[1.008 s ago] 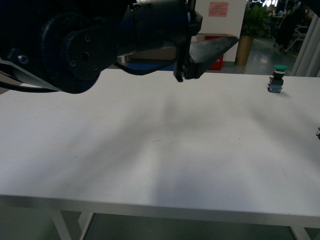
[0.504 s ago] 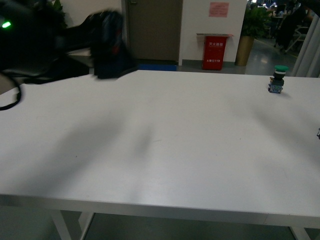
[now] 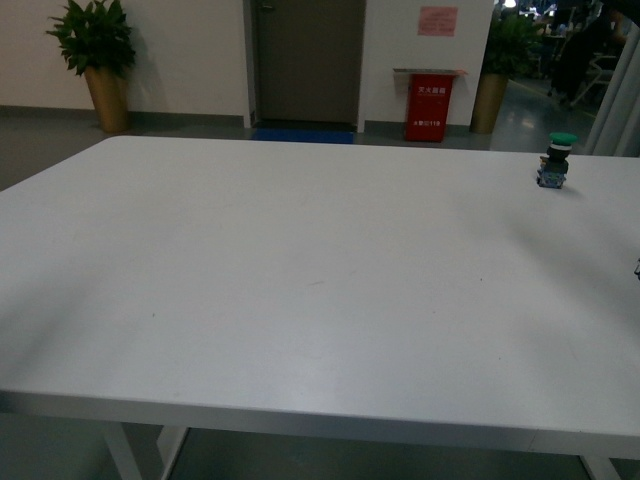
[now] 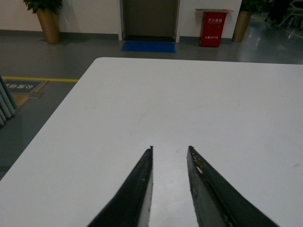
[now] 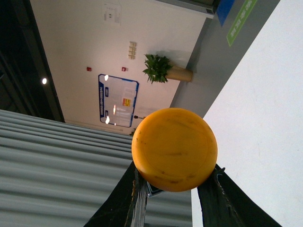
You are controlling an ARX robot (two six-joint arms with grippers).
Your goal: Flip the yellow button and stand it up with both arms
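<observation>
Two grippers, seen in wrist views only. Right gripper [image 5: 176, 178] clamped on yellow button [image 5: 174, 147], round orange-yellow cap facing camera at centre of frame, body hidden behind cap. Left gripper [image 4: 170, 148] with jaws spread apart, empty, over white table [image 4: 213, 94]. Front view: green-capped button [image 3: 553, 161] upright at upper right of frame, near table's far edge.
</observation>
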